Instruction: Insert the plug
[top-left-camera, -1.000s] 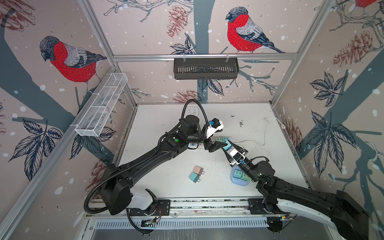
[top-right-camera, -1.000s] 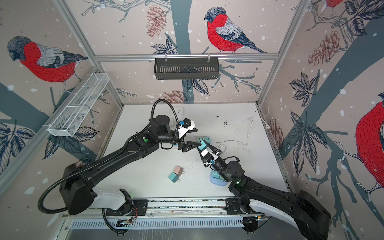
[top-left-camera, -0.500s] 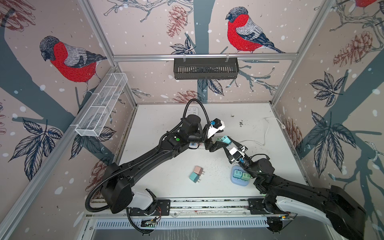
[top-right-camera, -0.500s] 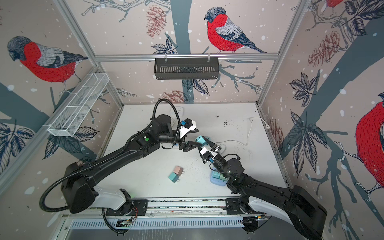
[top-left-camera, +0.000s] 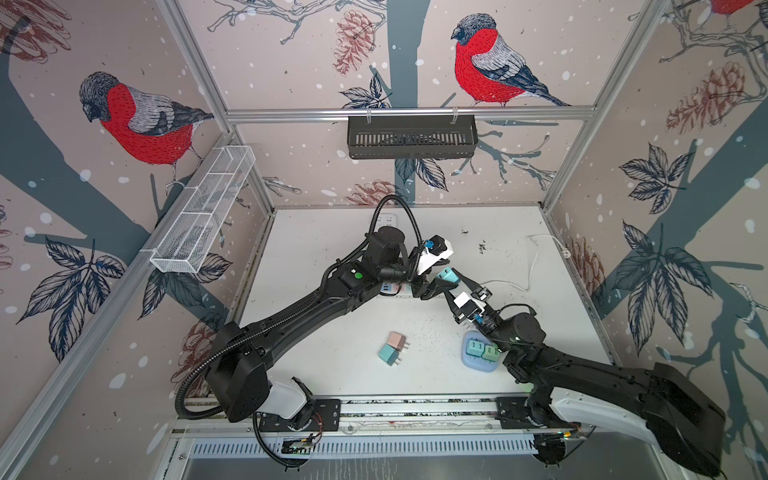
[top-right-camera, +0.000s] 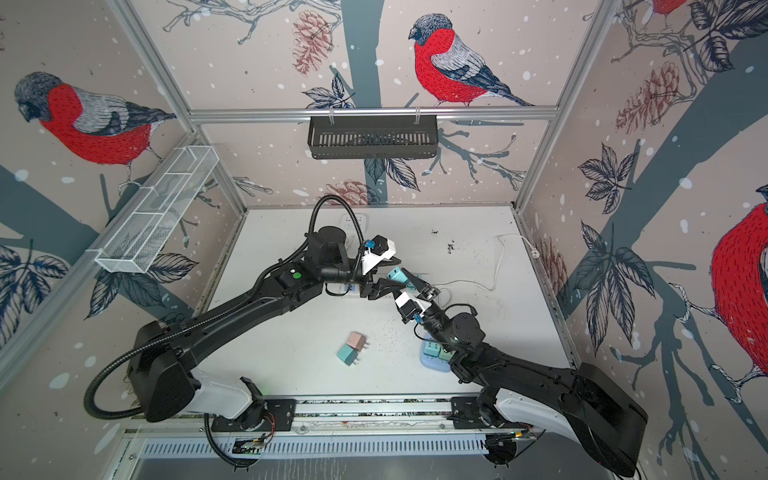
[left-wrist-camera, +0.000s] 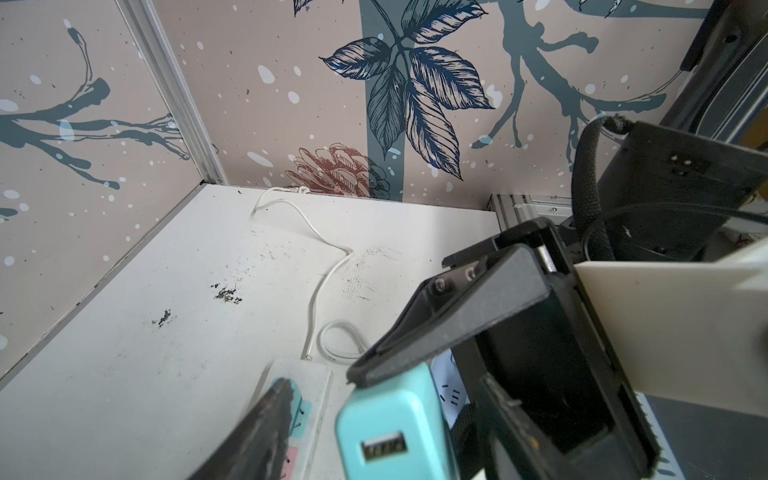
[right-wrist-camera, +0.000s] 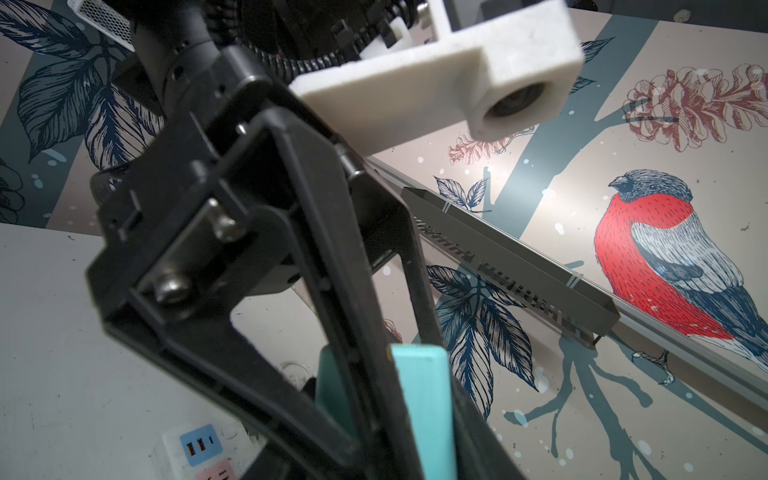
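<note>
1. Top views: the right gripper (top-left-camera: 455, 283) is seen clamped tight on the teal plug (top-left-camera: 448, 275). The left gripper (top-left-camera: 439, 276) is set part open, with one jaw on each side of the same plug. This is matched in both top views.
2. The plug is held up in the air over the power strip (top-left-camera: 388, 289), which is mostly hidden under the left arm. A white cord (top-left-camera: 532, 266) is run off toward the side wall.
3. A loose pink plug (top-left-camera: 397, 340) and a second teal one (top-left-camera: 388, 355) are left on the table (top-left-camera: 316, 257), well apart from both grippers. A blue tray (top-left-camera: 478, 365) with two plugs is seen beside the right arm.
4. Left wrist view: the plug (left-wrist-camera: 390, 424) is shown with its USB port facing the camera. A gap is visible between it and one of the left fingers (left-wrist-camera: 266, 428). The far side is hidden.
5. Right wrist view: the plug (right-wrist-camera: 419, 407) is cut off at the frame edge and crowded by the left gripper's body. Contact cannot be told.
6. Risk, judged: if the right grip is let go before the left jaws are seated, the plug could be dropped onto the strip. An off-centre pinch could leave it tilted for insertion. The fingers of both grippers are crowded and could be knocked together.
7. Relation: the plug is placed between the left jaws, pinched by the right, above the strip and not touching it. The prongs are not seen.
</note>
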